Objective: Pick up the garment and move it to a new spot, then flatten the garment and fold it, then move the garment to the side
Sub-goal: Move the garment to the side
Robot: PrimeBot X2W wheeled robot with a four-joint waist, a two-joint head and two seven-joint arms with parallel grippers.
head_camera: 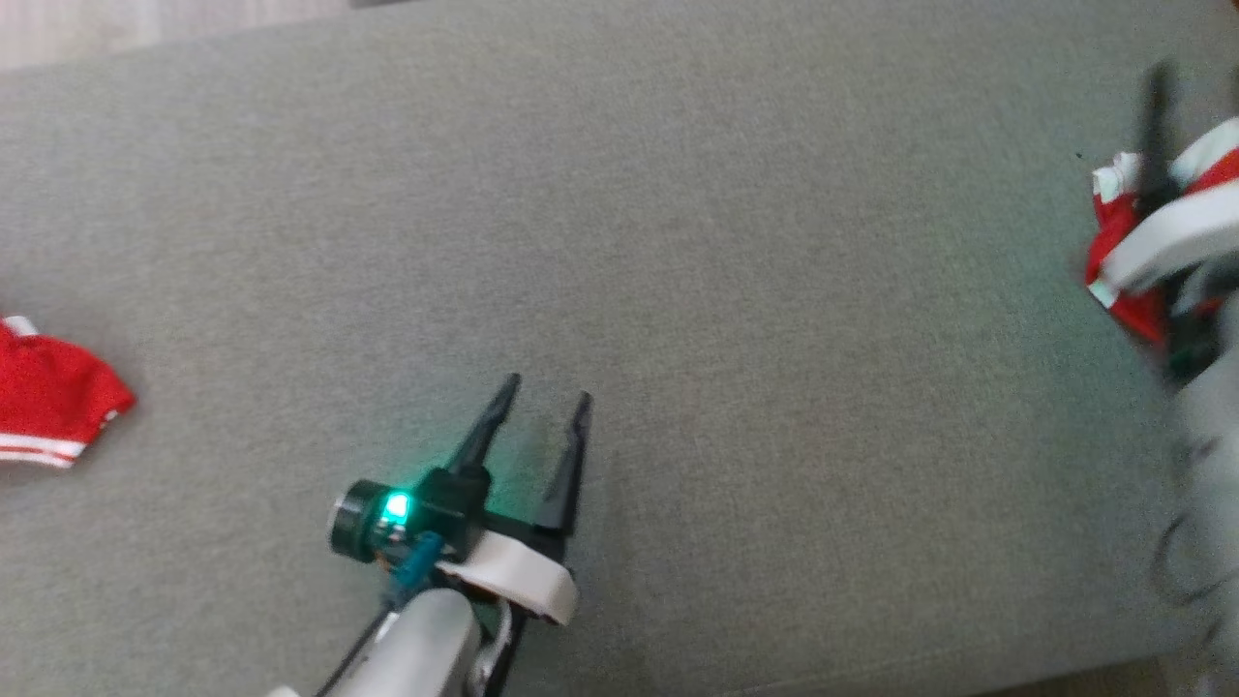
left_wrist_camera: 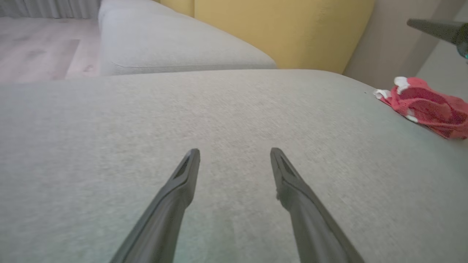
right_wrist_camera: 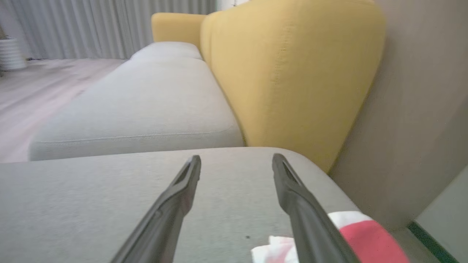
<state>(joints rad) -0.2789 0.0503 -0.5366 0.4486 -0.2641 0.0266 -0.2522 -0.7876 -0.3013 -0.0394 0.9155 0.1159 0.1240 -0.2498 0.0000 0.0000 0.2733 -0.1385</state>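
Garment (head_camera: 1113, 218) lies bunched at the right end of the sofa cushion (head_camera: 678, 242) in our head view. Left wrist: left gripper (left_wrist_camera: 234, 150) fingers spread, empty. Right wrist: right gripper (right_wrist_camera: 237, 157) fingers spread over it. We judge that pinching one trimmed edge is best.

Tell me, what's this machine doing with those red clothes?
A two-armed robot is working on a grey sofa cushion. Its right gripper is open over a crumpled red-and-white garment at the cushion's right edge, gripping nothing. Its left gripper is open over bare cushion. Another red garment lies at the left edge.
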